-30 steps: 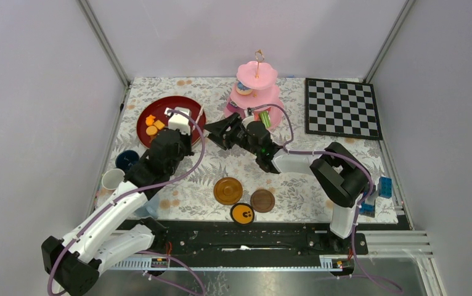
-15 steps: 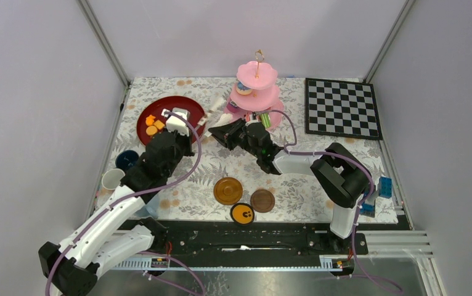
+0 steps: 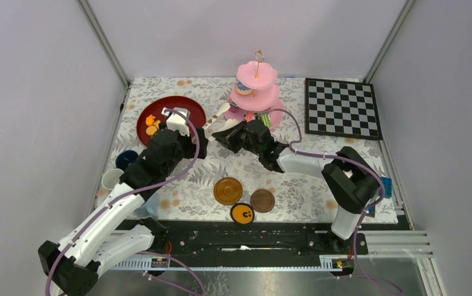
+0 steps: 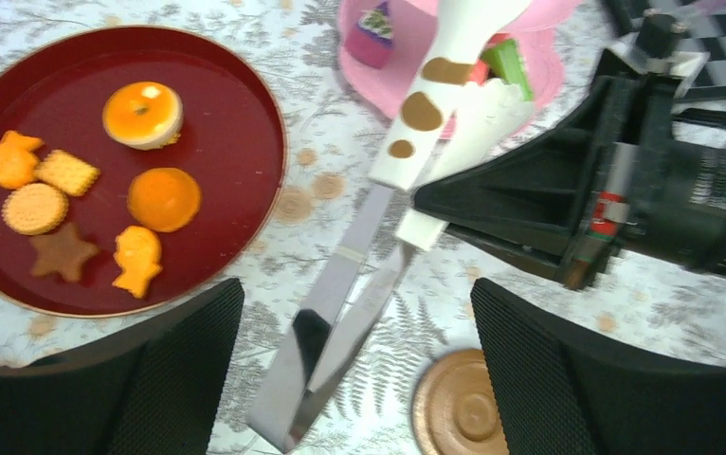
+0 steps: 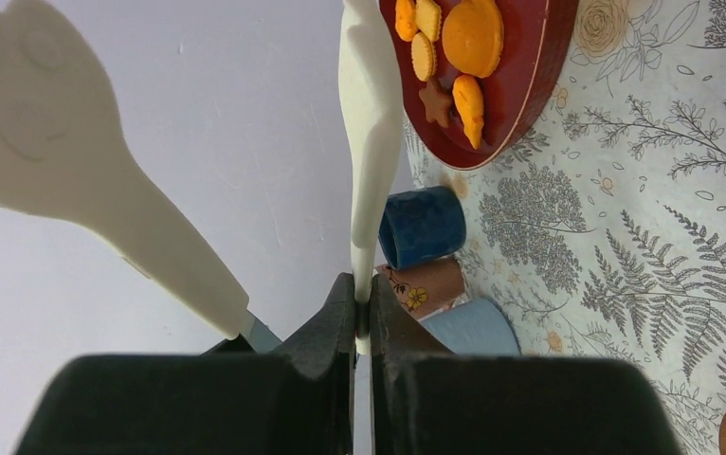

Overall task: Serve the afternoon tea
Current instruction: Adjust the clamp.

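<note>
A pair of tongs (image 4: 369, 246) with white spoon tips and a metal handle runs from the pink cake stand (image 3: 257, 92) toward my left gripper (image 4: 354, 370). That gripper is open, and the metal end lies between its wide fingers without touching them. My right gripper (image 5: 363, 294) is shut on one white arm of the tongs (image 5: 369, 142); the other arm (image 5: 84, 161) stands free beside it. The red plate (image 4: 84, 161) holds orange pastries and a brown star biscuit (image 4: 63, 254). A purple pastry (image 4: 374, 24) and a green one (image 4: 509, 64) sit on the stand's lowest tier.
Brown saucers (image 3: 228, 190) (image 3: 262, 200) and a yellow-faced disc (image 3: 242, 213) lie near the front edge. A dark-blue cup (image 3: 126, 160), a white cup (image 3: 111, 179) and a light-blue cup (image 5: 463, 327) stand at the left. The chessboard (image 3: 342, 108) lies back right, blue blocks (image 3: 384, 187) far right.
My left gripper has opened and let go of the tongs' metal handle. My right gripper has shut on one white arm, near the stand.
</note>
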Controlling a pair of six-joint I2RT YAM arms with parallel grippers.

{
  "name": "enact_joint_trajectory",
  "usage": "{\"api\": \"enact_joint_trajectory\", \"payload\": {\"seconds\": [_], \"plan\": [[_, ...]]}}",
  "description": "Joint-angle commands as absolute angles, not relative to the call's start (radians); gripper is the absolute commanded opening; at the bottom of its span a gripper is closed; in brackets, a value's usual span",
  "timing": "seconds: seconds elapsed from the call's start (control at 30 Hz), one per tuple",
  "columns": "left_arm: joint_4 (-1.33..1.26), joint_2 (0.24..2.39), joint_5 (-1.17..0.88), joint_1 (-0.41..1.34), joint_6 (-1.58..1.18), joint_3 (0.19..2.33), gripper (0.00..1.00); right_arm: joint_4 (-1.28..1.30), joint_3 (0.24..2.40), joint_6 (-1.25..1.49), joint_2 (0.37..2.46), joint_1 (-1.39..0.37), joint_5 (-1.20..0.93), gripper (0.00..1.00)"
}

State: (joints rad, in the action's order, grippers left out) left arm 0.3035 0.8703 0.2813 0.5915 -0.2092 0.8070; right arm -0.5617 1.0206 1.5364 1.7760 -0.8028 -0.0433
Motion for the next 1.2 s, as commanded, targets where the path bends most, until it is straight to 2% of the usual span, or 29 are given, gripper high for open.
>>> {"api": "enact_joint_trajectory", "payload": {"seconds": [0.0, 0.17, 0.3, 0.4, 0.53, 0.67, 0.73, 0.87, 1.17], "plan": [[0.388, 0.864, 0.118, 0.591, -0.229, 0.957, 0.98, -0.504, 1.074, 1.476, 1.704, -0.782, -0.066, 0.00], [0.542, 0.918, 0.028, 0.582, -0.304, 1.072, 0.99, -0.605, 1.061, 1.334, 1.695, -0.735, -0.222, 0.00], [0.484, 0.879, -0.174, 0.506, -0.369, 1.038, 0.99, -1.022, 0.937, 1.268, 1.703, -0.663, -0.421, 0.00], [0.390, 0.858, -0.430, 0.388, -0.438, 0.985, 0.99, -1.272, 0.862, 1.232, 1.684, -0.608, -0.577, 0.00], [0.125, 0.828, -0.759, 0.257, -0.580, 0.842, 0.99, -1.375, 0.788, 1.147, 1.598, -0.546, -0.685, 0.00], [-0.464, 0.841, -1.042, 0.233, -0.918, 0.645, 0.99, -1.412, 0.781, 1.149, 1.567, -0.504, -0.764, 0.00], [-0.631, 0.852, -1.057, 0.233, -1.025, 0.589, 0.99, -1.467, 0.777, 1.181, 1.569, -0.497, -0.769, 0.00], [-0.730, 0.855, -1.016, 0.284, -1.032, 0.544, 0.99, -1.582, 0.783, 1.260, 1.606, -0.498, -0.753, 0.00], [-0.723, 0.912, -0.929, 0.373, -1.001, 0.556, 0.99, -1.677, 0.814, 1.337, 1.675, -0.502, -0.779, 0.00]]}}
